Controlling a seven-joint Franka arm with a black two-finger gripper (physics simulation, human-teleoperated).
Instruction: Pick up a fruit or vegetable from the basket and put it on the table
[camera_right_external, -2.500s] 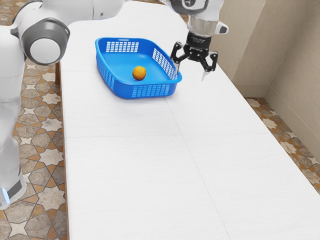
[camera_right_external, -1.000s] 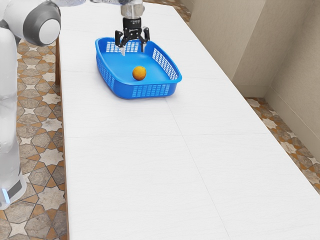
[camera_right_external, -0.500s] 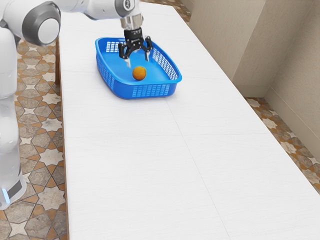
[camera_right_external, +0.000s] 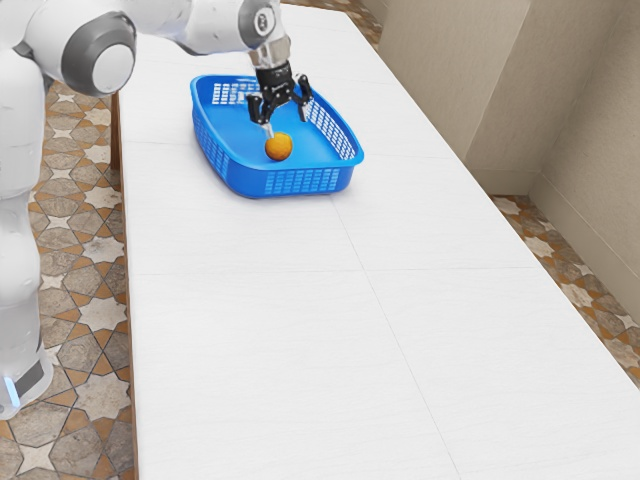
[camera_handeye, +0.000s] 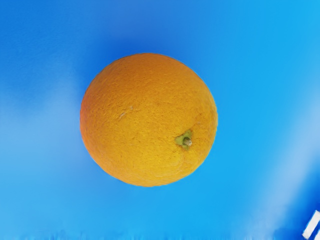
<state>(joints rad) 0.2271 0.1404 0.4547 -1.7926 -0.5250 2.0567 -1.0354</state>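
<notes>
OK so the whole thing hinges on where the orange sits relative to the gripper. Taking 12 o'clock as the far end of the exterior view, I'd put it at about 6 to 7 o'clock from the midpoint between the fingertips, and lower down. It's on the floor of the blue basket, toward the 6 o'clock wall.

Gripper's empty btw, fingers spread wide, hand leaning a bit. The finger on the 8 o'clock side has its tip right by the fruit; can't tell if it's actually touching. The other one is off toward 1 o'clock, further from it.

It's round, so no long axis to line up with, and the green stem end shouldn't matter. Imo the next move is a small shift toward 6 or 7 and down, so both fingers straddle it before squeezing. Go down off-centre and that near finger could knock it rolling. Setting it on the table is still to do.
</notes>
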